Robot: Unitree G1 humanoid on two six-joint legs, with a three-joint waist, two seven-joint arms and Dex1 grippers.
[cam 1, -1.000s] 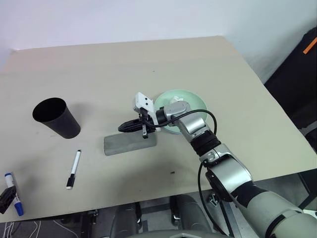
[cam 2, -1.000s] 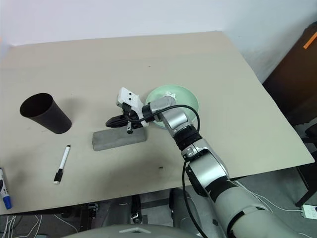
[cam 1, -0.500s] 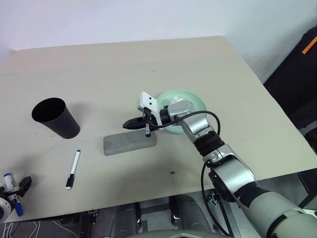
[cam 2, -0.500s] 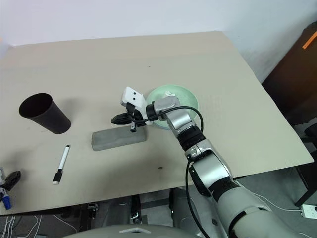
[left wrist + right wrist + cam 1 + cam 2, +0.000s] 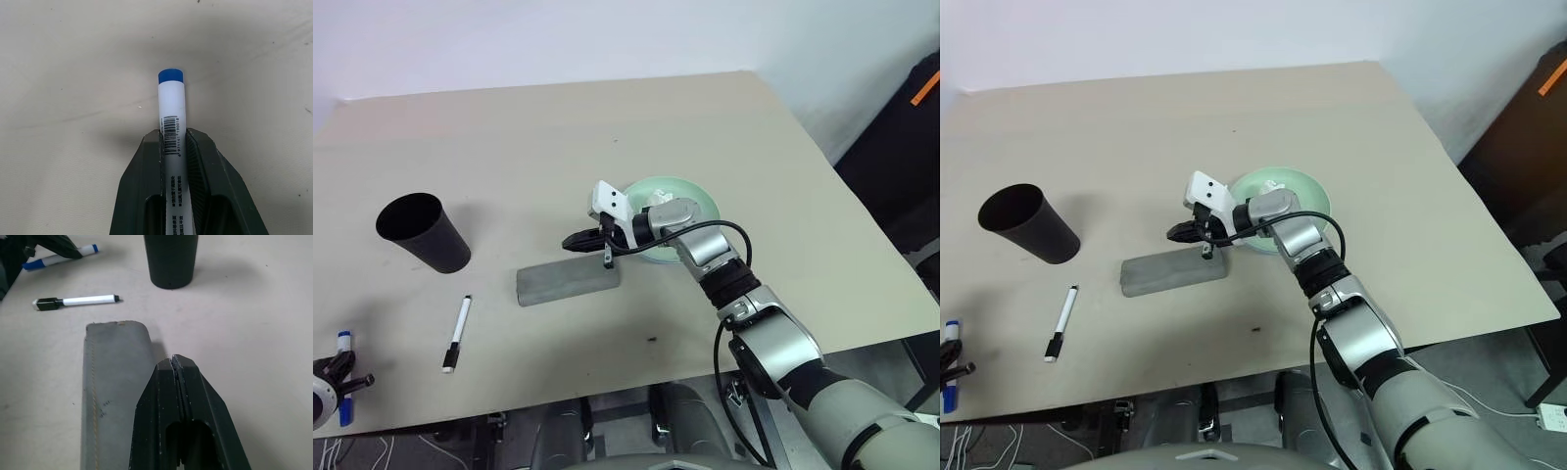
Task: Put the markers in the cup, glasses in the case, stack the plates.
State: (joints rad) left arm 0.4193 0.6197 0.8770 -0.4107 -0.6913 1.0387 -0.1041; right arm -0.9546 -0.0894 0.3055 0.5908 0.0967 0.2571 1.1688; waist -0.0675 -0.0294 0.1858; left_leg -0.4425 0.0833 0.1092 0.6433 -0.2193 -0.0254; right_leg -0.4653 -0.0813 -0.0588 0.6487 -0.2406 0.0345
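The big tan table (image 5: 783,176) holds everything. The right gripper (image 5: 174,363) hangs over the right end of the grey case (image 5: 568,282), its jaws pressed shut with nothing between them. Just right of it sits the mint green plate (image 5: 700,199). The black cup (image 5: 423,233) stands far left. The left gripper (image 5: 173,142) pinches the blue-capped marker (image 5: 171,105) at the near left corner. The black-capped marker (image 5: 458,334) lies between cup and near edge.
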